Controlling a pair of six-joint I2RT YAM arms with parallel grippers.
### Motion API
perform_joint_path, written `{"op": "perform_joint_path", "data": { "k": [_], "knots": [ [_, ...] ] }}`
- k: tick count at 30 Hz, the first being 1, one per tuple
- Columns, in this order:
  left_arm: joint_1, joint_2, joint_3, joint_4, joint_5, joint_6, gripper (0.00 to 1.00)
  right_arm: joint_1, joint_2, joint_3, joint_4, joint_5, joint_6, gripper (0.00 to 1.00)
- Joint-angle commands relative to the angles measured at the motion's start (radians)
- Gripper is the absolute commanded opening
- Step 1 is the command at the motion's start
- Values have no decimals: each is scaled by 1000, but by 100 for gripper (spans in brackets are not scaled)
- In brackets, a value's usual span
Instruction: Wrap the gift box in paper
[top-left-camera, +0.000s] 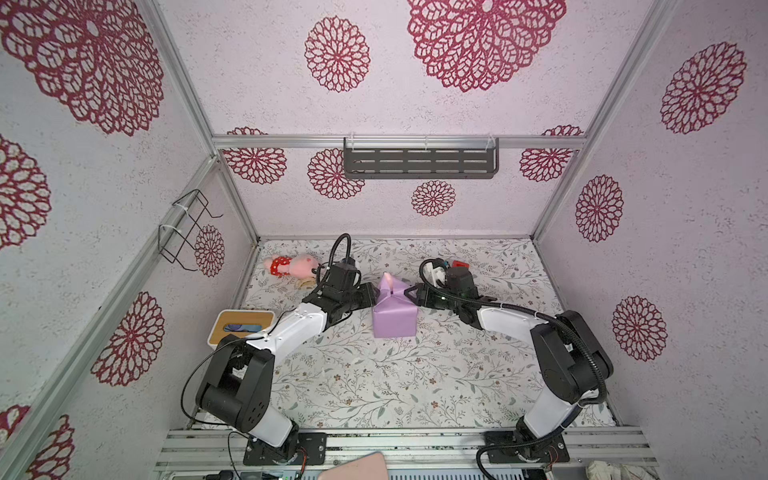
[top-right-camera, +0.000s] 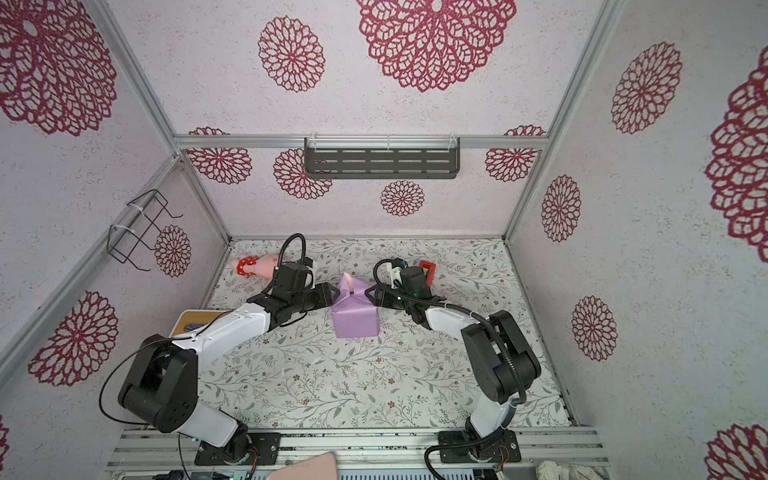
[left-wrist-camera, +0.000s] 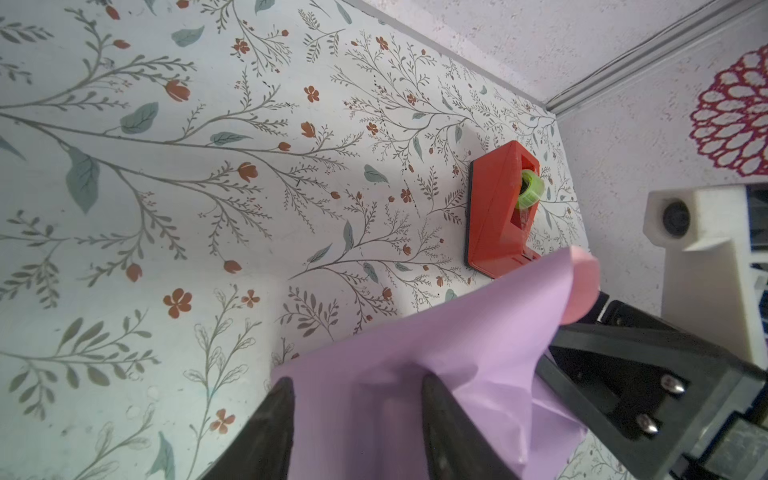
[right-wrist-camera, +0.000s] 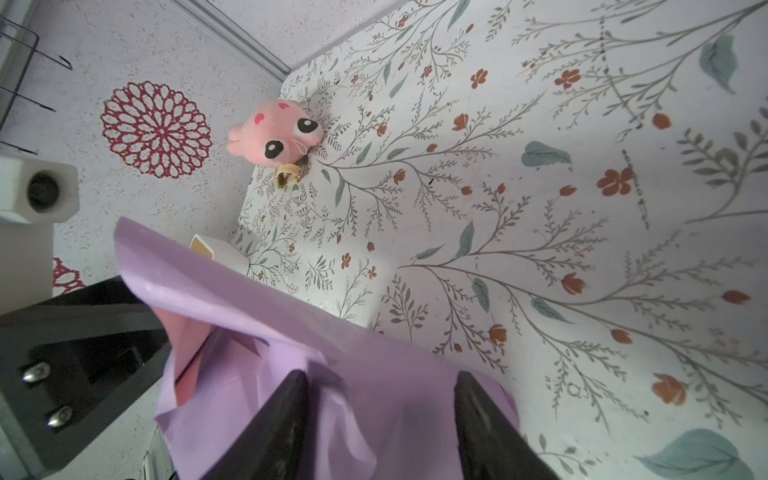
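Note:
The lilac paper (top-left-camera: 394, 320) is folded round a box shape at the middle of the table, and the gift box itself is hidden under it. A pink-backed flap (top-left-camera: 388, 279) stands up at the far top. My left gripper (top-left-camera: 371, 296) is at the parcel's upper left end. In the left wrist view the left gripper (left-wrist-camera: 357, 380) is open, with paper (left-wrist-camera: 395, 374) lying between the fingers. My right gripper (top-left-camera: 409, 292) faces it from the upper right end. It is open too, its fingers (right-wrist-camera: 299, 399) spread over creased paper (right-wrist-camera: 374, 353).
A red tape dispenser (left-wrist-camera: 498, 216) sits at the back right, behind the right wrist. A pink plush toy (top-left-camera: 291, 266) lies at the back left and a white tissue box (top-left-camera: 239, 326) by the left arm. The back wall carries a dark shelf (top-left-camera: 419, 160).

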Motion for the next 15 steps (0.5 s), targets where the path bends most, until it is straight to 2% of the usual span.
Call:
{"op": "perform_joint_path", "data": {
  "k": [1, 10, 15],
  "knots": [
    [-1, 28, 33, 7, 21, 49, 57, 11, -6, -8, -79, 5, -14, 58],
    [12, 68, 50, -49, 12, 160, 70, 11, -6, 5, -85, -6, -30, 58],
    [14, 88, 45, -60, -19, 190, 75, 12, -17, 30, -87, -22, -59, 62]
  ]
}}
